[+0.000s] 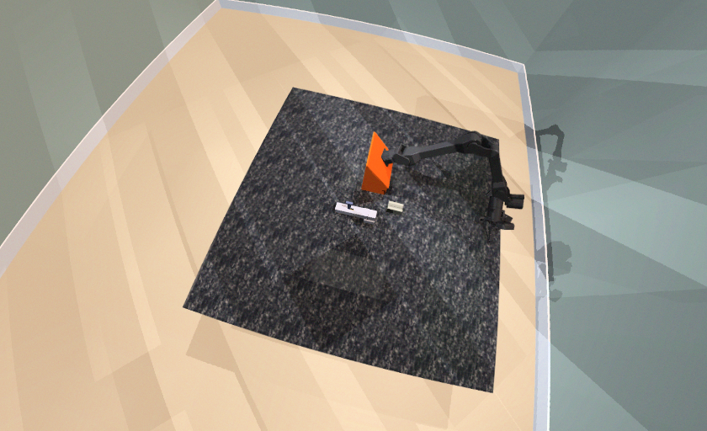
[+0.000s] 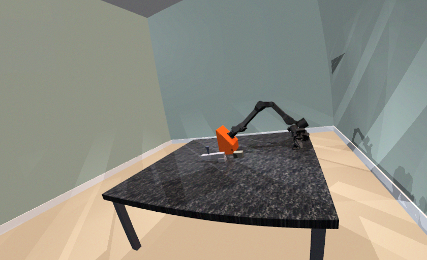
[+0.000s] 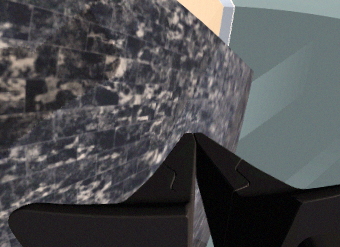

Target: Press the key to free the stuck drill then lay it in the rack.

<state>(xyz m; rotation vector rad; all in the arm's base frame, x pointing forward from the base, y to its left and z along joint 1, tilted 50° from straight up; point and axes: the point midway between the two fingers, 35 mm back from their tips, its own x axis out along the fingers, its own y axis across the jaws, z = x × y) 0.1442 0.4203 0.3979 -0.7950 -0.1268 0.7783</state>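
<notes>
A long white block (image 1: 359, 212) (image 2: 212, 156) lies on the table. A small dark blue upright piece (image 1: 349, 204) (image 2: 207, 150), seemingly the drill, stands at its left part. A small white piece (image 1: 369, 220) (image 2: 222, 160) sits at its right end, perhaps the key. A small cream block (image 1: 395, 206) (image 2: 238, 154), perhaps the rack, lies just to the right. My gripper (image 3: 191, 140) is shut and empty, its fingertips touching in the wrist view. It is over the table's right edge, far right of these pieces, pointing down.
The orange wedge-shaped mount (image 1: 377, 166) (image 2: 226, 142) carries the arm and stands just behind the white and cream blocks. The dark speckled table (image 1: 425, 321) (image 2: 256, 194) ends at its right edge near my gripper. The arm (image 1: 442, 148) (image 2: 253, 112) arches from the mount to the right.
</notes>
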